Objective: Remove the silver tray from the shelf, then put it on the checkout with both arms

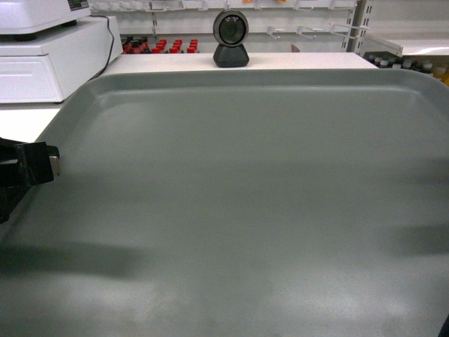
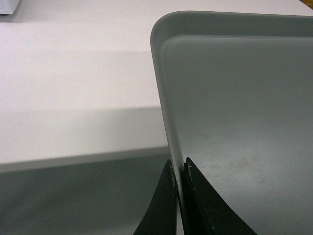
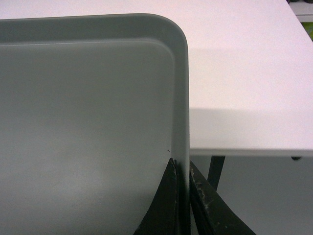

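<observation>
The silver tray (image 1: 245, 196) fills most of the head view, level, its far edge reaching over the white checkout (image 1: 175, 62). My left gripper (image 2: 178, 164) is shut on the tray's (image 2: 234, 98) left rim, one finger on each side. My right gripper (image 3: 181, 164) is shut on the right rim of the tray (image 3: 88, 107) in the same way. Both far corners hang over the checkout top (image 2: 73, 98), while the held part sits out past its near edge. In the head view only a black part of my left gripper (image 1: 28, 165) shows. The shelf (image 1: 295, 28) stands far behind.
A black round-headed scanner (image 1: 231, 38) stands on the checkout just beyond the tray's far edge. A white cash register (image 1: 42, 60) sits at the far left. Red-capped bottles (image 1: 161, 46) line the shelf behind. A dark table leg (image 3: 215, 169) shows under the tabletop (image 3: 244, 73).
</observation>
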